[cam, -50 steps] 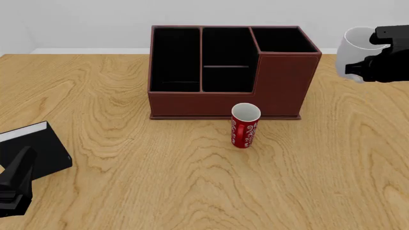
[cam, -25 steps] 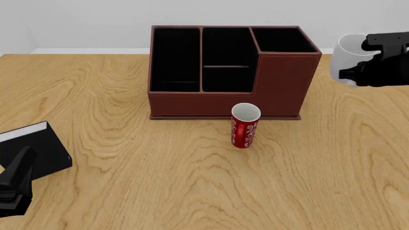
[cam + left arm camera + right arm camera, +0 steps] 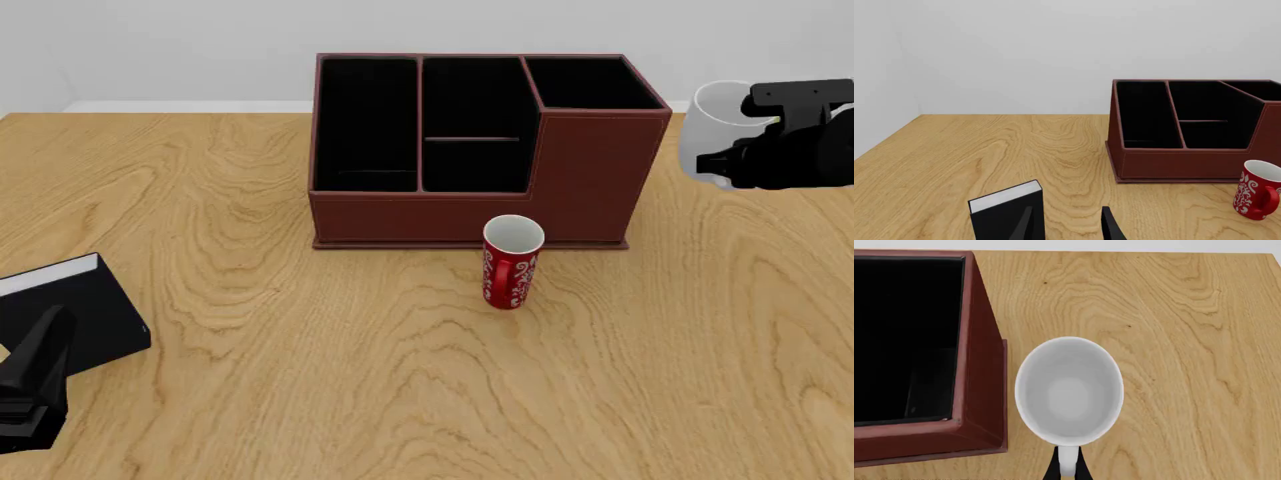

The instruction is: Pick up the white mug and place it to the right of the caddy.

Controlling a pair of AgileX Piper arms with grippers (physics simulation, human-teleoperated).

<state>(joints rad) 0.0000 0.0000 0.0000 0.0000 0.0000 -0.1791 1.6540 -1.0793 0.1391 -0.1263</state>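
your left gripper (image 3: pixel 1067 225) sits low at the near left, fingers apart, nothing between them, black box (image 3: pixel 74 315) just beside it. caddy (image 3: pixel 481 150) and red cup (image 3: pixel 511 262) unchanged. your right gripper (image 3: pixel 1067 471) is clamped on the white mug (image 3: pixel 714 130) by its handle, held upright above the table (image 3: pixel 400 380) right of the caddy. since the earlier frame it has moved left and lower, closer to the caddy's right wall.

The right gripper (image 3: pixel 731 160), clamped on the white mug (image 3: pixel 710 125) by its handle, has carried it leftward and lower over the last second, bringing it closer to the right side of the caddy (image 3: pixel 601 170).
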